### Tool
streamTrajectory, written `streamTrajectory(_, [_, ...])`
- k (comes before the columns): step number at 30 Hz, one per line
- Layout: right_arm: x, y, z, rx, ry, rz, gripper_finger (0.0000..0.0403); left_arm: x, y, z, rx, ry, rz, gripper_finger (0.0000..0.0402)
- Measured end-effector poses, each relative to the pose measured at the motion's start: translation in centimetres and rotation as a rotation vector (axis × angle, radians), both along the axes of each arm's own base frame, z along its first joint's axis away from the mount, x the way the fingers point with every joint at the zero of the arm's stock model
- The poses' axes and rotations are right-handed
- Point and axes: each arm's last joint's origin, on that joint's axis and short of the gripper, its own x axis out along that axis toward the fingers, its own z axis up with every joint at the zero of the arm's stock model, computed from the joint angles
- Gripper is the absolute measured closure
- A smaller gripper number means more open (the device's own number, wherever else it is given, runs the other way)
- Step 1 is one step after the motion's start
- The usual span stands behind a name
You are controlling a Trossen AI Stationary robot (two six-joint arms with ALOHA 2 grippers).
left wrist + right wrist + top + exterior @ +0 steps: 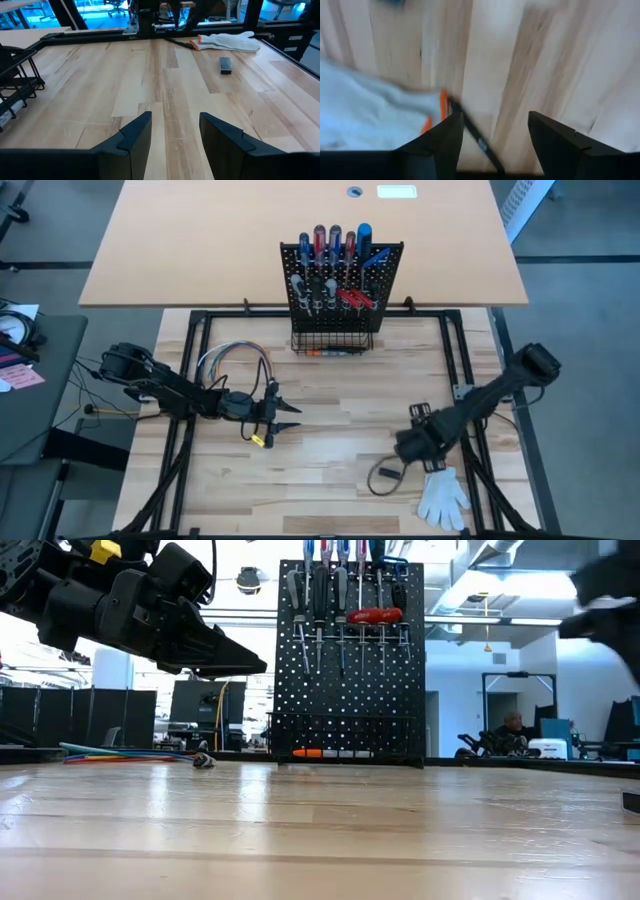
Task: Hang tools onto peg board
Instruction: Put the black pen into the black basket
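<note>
The peg board stands upright at twelve o'clock on the table, its tools hanging in a row. The left gripper hovers at nine o'clock, fingers parted and empty. The right gripper sits at four o'clock, fingers wide over a black strap, near the white glove.
</note>
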Motion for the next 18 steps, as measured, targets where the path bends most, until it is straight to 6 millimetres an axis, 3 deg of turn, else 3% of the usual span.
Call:
streamTrajectory(6, [-0.7,2.2,-2.7,-0.013,0.111,0.070,0.0192,0.0,0.0,0.0,0.006,0.001,-0.001,0.0240])
streamTrajectory(11, [-1.0,2.3,-5.9,-0.033,0.262,0.066,0.0216,0.0,0.0,0.0,0.006,0.000,-0.001,0.0240])
streamTrajectory(18, [-0.6,2.2,-8.6,-0.011,0.279,0.115,0.0284,0.0,0.0,0.0,0.007,0.000,-0.001,0.0240])
